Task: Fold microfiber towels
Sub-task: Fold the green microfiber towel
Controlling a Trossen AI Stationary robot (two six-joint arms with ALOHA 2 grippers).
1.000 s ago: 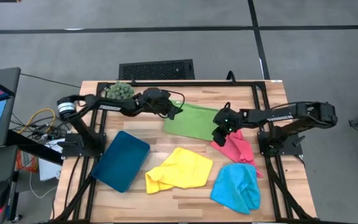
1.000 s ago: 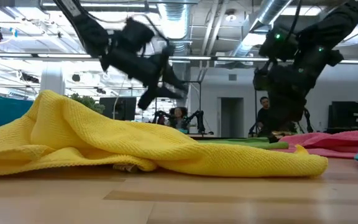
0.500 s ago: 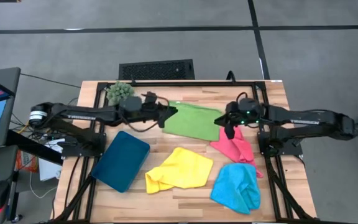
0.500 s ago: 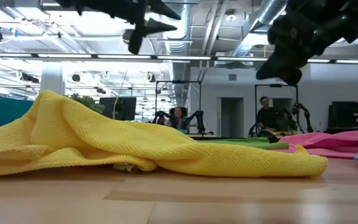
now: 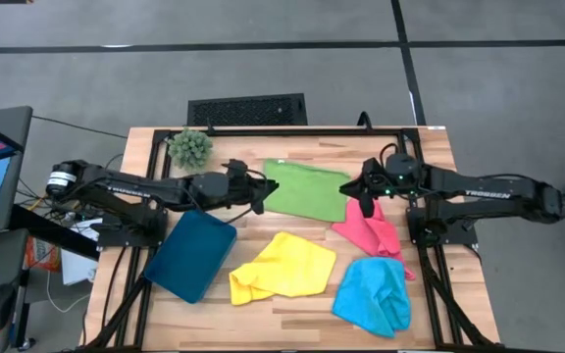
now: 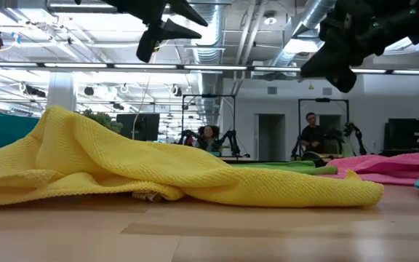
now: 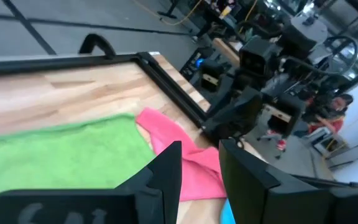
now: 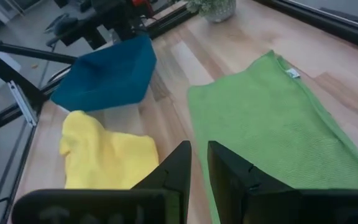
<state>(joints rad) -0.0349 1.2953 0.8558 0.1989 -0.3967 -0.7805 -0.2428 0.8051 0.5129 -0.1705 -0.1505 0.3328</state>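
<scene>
2 dark robot arms are hanging above a wooden worktop (image 5: 292, 299) where 4 microfiber towels are lying. The green towel (image 5: 307, 188), lying flat and folded in half, is serving as the landmark at the far middle of the worktop. The left gripper (image 5: 260, 194) is hovering in the air just beside the green towel's left edge, its fingers (image 7: 164, 171) standing slightly apart and grasping nothing. The right gripper (image 5: 364, 205) is hovering off the green towel's right edge, above the crumpled pink towel (image 5: 373, 231) that is touching that edge; its fingers (image 8: 178, 164) are showing a narrow gap and are likewise empty. The rumpled yellow towel (image 5: 281, 267) is lying nearer the front edge than the green towel, and the bunched light blue towel (image 5: 374, 293) is sitting at the front right, in front of the pink one. A dark teal tray (image 5: 191, 252) is resting to the front left of the green towel, and a spiky green plant ball (image 5: 191, 147) is standing at its far left.
</scene>
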